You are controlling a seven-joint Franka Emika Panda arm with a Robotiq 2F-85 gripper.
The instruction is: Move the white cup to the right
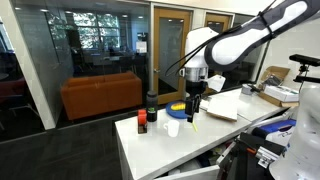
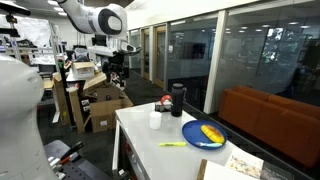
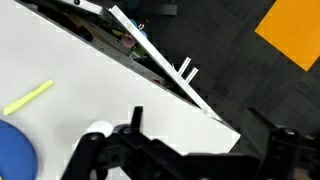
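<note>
The white cup [image 1: 173, 128] stands on the white table [image 1: 150, 150] near its front edge, in front of the blue plate [image 1: 177, 110]. It also shows in an exterior view [image 2: 156, 120] and in the wrist view [image 3: 98, 130], partly behind the gripper body. My gripper [image 1: 195, 108] hangs above the table, apart from the cup, also seen in an exterior view [image 2: 118, 72]. In the wrist view its fingers [image 3: 211, 128] are spread wide with nothing between them, over the table corner.
A dark bottle [image 1: 152, 103] and a small red-and-black container [image 1: 142, 122] stand beside the cup. The blue plate [image 2: 203, 133] holds a yellow item. A yellow-green stick [image 3: 28, 97] lies on the table. Papers [image 1: 222, 105] lie further along the table. The floor lies beyond the table edge.
</note>
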